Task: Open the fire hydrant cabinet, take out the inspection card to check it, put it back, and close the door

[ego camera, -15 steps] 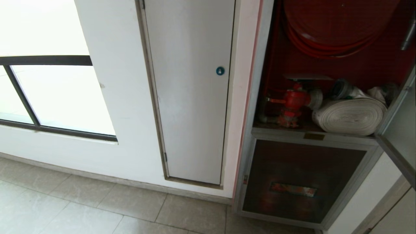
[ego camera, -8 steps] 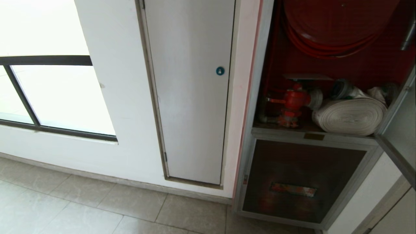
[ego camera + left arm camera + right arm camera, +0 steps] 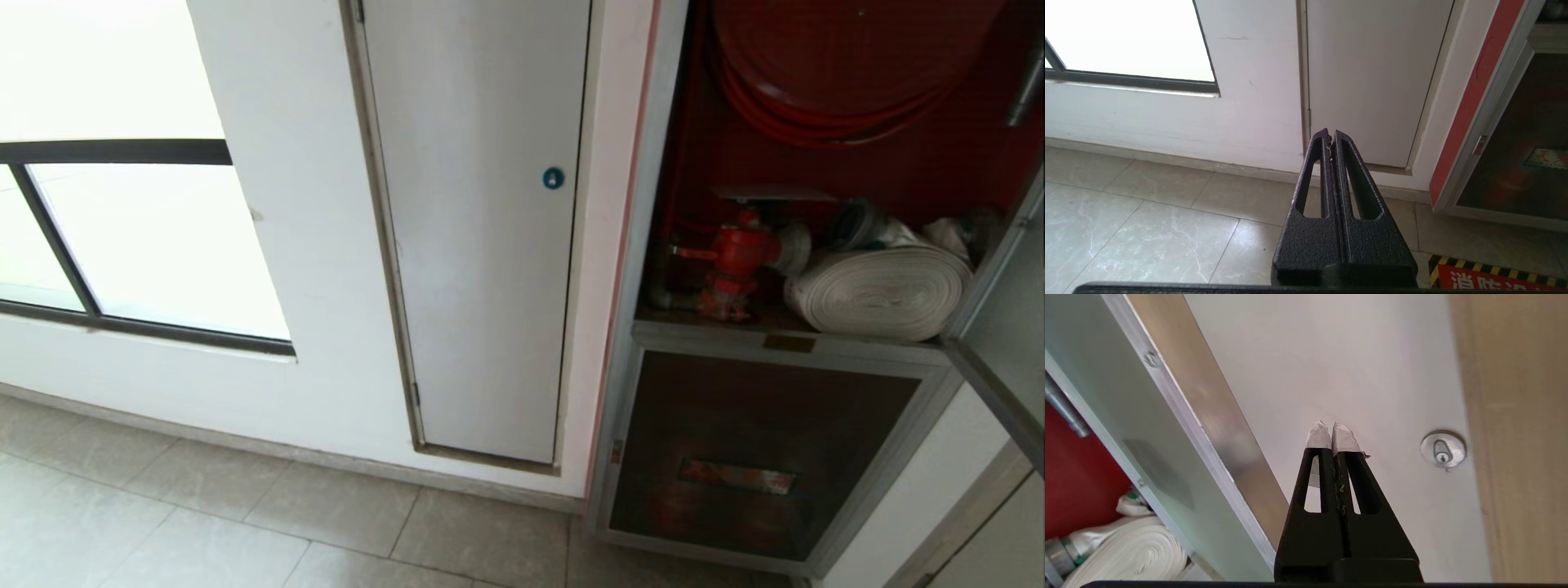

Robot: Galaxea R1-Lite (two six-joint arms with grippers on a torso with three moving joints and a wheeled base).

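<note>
Right wrist view shows the right gripper with its taped fingers pressed together and nothing between them, raised beside the swung-out door, whose silver frame edge runs diagonally just past the fingers; beyond them lie a pale wall and a round silver lock. Past the door's frosted pane the red interior and a rolled white hose show. The left gripper hangs parked low over the tiled floor, fingers likewise closed on nothing, pointing toward the plain grey-white door. From the head view, neither arm appears, and the scene matches the earlier head pictures almost exactly: the fire hydrant cabinet stands open on the right as before, its red valve and hose on the shelf, the lower dark panel shut, and the door's edge sits at the far right with no visible shift of its frame. So little has changed here; the door is already open, and the inspection card is not visible in any picture. Judging from this, the opening step looks done and the empty right gripper must next find and reach the card.
</note>
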